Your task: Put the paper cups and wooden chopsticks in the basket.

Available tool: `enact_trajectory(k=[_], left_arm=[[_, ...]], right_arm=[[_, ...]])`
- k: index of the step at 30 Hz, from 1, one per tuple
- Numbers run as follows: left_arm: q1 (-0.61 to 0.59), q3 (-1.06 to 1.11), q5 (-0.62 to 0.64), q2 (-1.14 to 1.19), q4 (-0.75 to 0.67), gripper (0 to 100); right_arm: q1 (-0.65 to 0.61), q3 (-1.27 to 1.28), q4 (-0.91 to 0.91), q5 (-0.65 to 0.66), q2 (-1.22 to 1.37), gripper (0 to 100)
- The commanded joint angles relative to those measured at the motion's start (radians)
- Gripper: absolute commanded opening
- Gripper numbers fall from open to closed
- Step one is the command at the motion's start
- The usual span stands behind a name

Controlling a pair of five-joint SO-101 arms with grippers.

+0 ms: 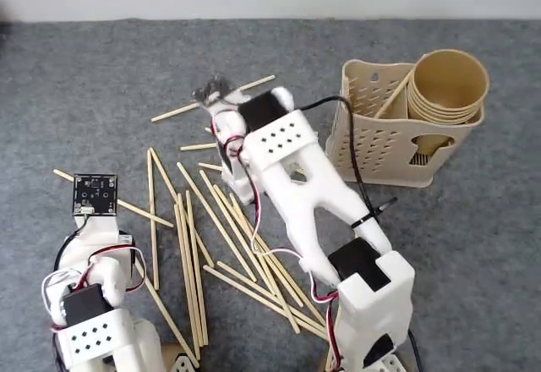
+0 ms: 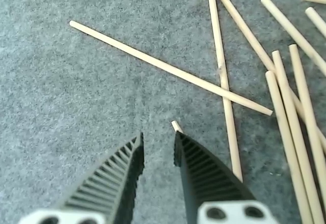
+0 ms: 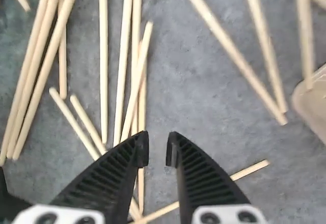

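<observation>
Stacked paper cups [image 1: 448, 84] stand in the beige perforated basket [image 1: 372, 127] at the back right, with one chopstick [image 1: 395, 95] leaning beside them. Several wooden chopsticks [image 1: 215, 220] lie scattered on the grey carpet. My right gripper [image 3: 158, 150] hovers over the pile's far end, narrowly open and holding nothing; one chopstick [image 3: 249, 170] runs under its fingers. In the high view the right gripper [image 1: 211, 95] sits above a slanted chopstick [image 1: 173, 112]. My left gripper [image 2: 158, 138], at the front left, is slightly open and empty, just short of a long chopstick [image 2: 168, 67].
The right arm [image 1: 304, 194] stretches diagonally over the chopstick pile, covering some sticks, with its cable near the basket. The left arm's base [image 1: 93, 321] stands at the front left corner. Bare carpet [image 1: 84, 76] lies at the back left.
</observation>
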Motion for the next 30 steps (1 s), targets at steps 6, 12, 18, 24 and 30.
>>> enact_trajectory(k=[6,12,18,24,30], left_arm=[[-0.005,-0.01,0.006,-0.011,-0.023,9],[-0.005,-0.01,0.006,-0.011,-0.023,9],[-0.005,-0.01,0.006,-0.011,-0.023,9],[-0.005,-0.008,0.006,-0.011,-0.023,9],[-0.005,-0.008,0.006,-0.011,-0.023,9]], right_arm=[[-0.056,0.347,-0.015,-0.008,-0.335,11.5],[-0.054,0.594,-0.217,-0.011,-0.447,11.8],[-0.056,0.674,-0.466,-0.084,-0.354,12.0],[-0.11,0.661,-0.588,-0.087,-0.208,12.0],[-0.116,0.661,-0.667,-0.089,-0.097,12.0]])
